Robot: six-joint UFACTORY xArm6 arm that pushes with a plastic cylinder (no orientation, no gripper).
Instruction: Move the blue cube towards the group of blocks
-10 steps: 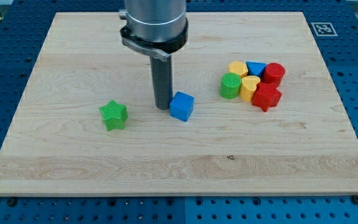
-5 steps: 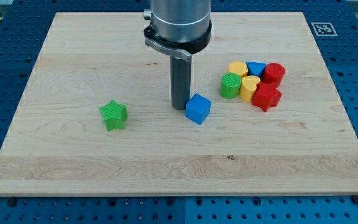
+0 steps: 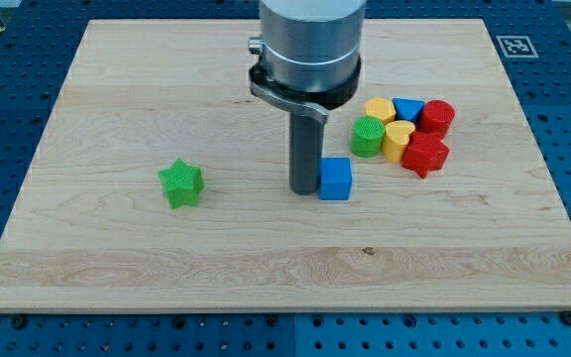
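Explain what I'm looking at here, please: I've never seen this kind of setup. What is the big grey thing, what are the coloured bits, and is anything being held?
The grey cylinder is the end of a robot arm. It has no hand, only a straight dark rod. The rod's lower end, my tip, slides on the wooden board and pushes blocks. Nothing is held.

There is one camera, looking down at the board at a slant.

My tip sits against the blue cube, on the side toward the view's left. To the view's right is a tight group: a green cylinder, a yellow heart, a yellow block, a blue block, a red cylinder and a red star-like block. A green star lies alone toward the view's left.
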